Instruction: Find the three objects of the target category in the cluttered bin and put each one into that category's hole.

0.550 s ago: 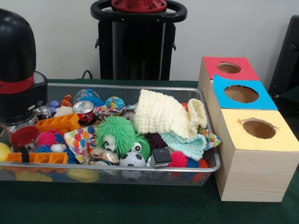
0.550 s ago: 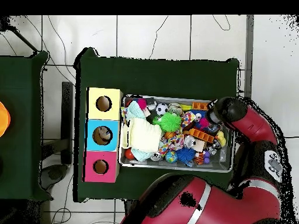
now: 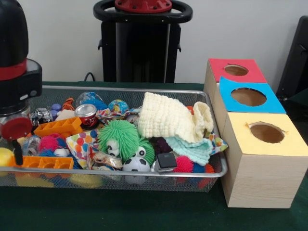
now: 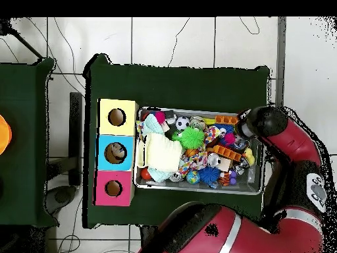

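Note:
The wire mesh bin [image 3: 144,174] stands on the green table, full of toys; it also shows in the overhead view [image 4: 197,190]. A crushed clear bottle with a bluish label [image 3: 90,99] lies at the bin's back. Another clear crumpled piece [image 3: 31,145] lies at the left end, below the arm; I cannot tell if it is a bottle. My gripper [image 3: 18,150] hangs low over the bin's left end, mostly hidden by the wrist. In the overhead view it [image 4: 242,136] is over the bin's right end. No third bottle shows.
Three wooden boxes stand beside the bin, with red [image 3: 236,70], blue [image 3: 248,96] and yellow [image 3: 267,133] holed tops. In the bin lie a cream knitted cloth [image 3: 171,118], a green fuzzy ball [image 3: 119,137], orange trays [image 3: 57,127], shiny cans [image 3: 86,114] and a small football [image 3: 136,164].

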### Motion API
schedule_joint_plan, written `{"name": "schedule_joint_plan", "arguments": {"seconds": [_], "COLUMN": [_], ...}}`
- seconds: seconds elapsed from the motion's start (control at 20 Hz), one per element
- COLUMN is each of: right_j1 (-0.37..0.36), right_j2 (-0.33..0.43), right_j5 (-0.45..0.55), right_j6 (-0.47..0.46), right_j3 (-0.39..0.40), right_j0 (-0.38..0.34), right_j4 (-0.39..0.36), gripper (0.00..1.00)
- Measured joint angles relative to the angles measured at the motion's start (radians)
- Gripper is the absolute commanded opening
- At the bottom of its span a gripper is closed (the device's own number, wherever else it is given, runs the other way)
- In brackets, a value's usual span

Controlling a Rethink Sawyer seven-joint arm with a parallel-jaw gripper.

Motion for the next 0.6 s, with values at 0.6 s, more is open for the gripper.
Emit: {"name": "schedule_joint_plan", "arguments": {"seconds": [0.6], "right_j1": [-0.076], "right_j2": [-0.002], "right_j5": [-0.006], "right_j6": [0.0], "right_j3": [0.024], "right_j0": [-0.001], "right_j4": [0.044], "gripper": [1.0]}}
